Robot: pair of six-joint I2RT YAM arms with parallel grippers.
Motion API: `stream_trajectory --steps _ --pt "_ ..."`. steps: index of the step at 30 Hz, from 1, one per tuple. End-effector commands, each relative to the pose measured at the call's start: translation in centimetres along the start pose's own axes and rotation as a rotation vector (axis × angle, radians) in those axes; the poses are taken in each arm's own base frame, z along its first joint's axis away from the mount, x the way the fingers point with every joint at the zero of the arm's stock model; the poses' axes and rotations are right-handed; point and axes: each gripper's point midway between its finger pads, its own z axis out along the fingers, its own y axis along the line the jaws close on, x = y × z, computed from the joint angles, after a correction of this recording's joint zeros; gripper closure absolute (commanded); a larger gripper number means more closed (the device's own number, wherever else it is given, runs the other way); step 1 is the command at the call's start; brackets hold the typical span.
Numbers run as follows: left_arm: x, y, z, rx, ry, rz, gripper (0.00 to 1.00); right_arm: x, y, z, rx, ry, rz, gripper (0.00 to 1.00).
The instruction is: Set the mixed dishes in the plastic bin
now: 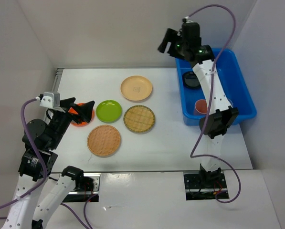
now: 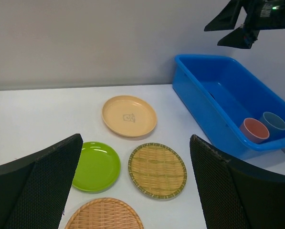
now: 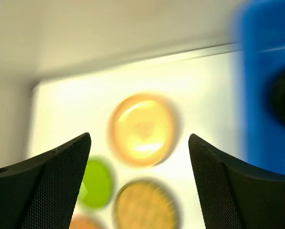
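Right gripper (image 1: 167, 44), jaws spread, is hovering upper right above the bin (image 1: 241, 95) (bowl (image 1: 191, 79), pink cup (image 1: 200, 106) inside); left gripper (image 1: 80, 112), likewise spread, is hanging over the orange plate (image 1: 79, 123).

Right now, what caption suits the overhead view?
Five plates wait on the table; the right arm's open fingers are raised beside the blue bin, pink cup and black bowl inside.

place: robot lab cell — white table (image 1: 171, 148) | plain white panels (image 1: 109, 33) (three sides)

text: none readable | beige plate (image 2: 129, 116) — small mark, illegible
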Motion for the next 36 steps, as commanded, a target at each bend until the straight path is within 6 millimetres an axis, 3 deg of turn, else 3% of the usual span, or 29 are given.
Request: stream_trajectory --steps 1,2,4,5,7,8,10,13,14,16,21,26,36 --pt "-3.6 0.6 -0.3 -0.063 -0.116 -0.033 0.01 4.5 5.0 -2.7 -0.156 0.159 -0.041 0.13" --pt "-4.2 0.8 -0.2 -0.081 -0.132 -0.045 0.01 6.9 6.1 -1.9 -0.189 0.208 -0.039 0.13" --pt "-4.7 1.2 0.1 -0.116 -0.126 -0.071 0.01 8.7 8.0 -2.3 -0.268 0.26 -0.008 0.15" --pt "-5.3 1.0 0.0 -0.114 -0.131 -0.071 0.01 10.5 8.5 -1.5 -0.293 0.287 0.017 0.17" --pt "-4.6 1.2 0.3 -0.122 -0.103 -0.071 0.01 11.4 8.9 -2.0 -0.338 0.305 0.049 0.26" --pt "-4.1 1.2 0.1 -0.125 -0.094 -0.087 0.01 13.7 8.6 -1.7 -0.336 0.358 0.061 0.28" --pt "-3.5 1.3 0.0 -0.126 -0.088 -0.113 0.01 15.2 7.9 -1.8 -0.323 0.399 0.078 0.29" --pt "-2.5 1.3 0.0 -0.131 -0.069 -0.16 0.01 19.8 6.8 -2.1 -0.298 0.516 0.052 0.29" --pt "-2.1 1.4 0.1 -0.134 -0.061 -0.17 0.01 20.1 6.5 -2.2 -0.295 0.522 0.042 0.29" --pt "-2.1 1.2 0.1 -0.124 -0.057 -0.17 0.01 22.9 5.1 -2.4 -0.228 0.57 0.006 0.28" --pt "-1.0 0.4 1.4 -0.074 -0.012 -0.181 0.01 26.4 1.0 -2.8 -0.104 0.62 -0.038 0.27" --pt "-0.6 -0.6 2.1 -0.018 0.003 -0.192 0.01 30.5 -1.9 -1.5 -0.056 0.701 -0.101 0.27" --pt "-0.4 -0.9 1.9 -0.003 0.016 -0.211 0.01 35.0 -2.9 0.6 -0.177 0.814 -0.256 0.32"
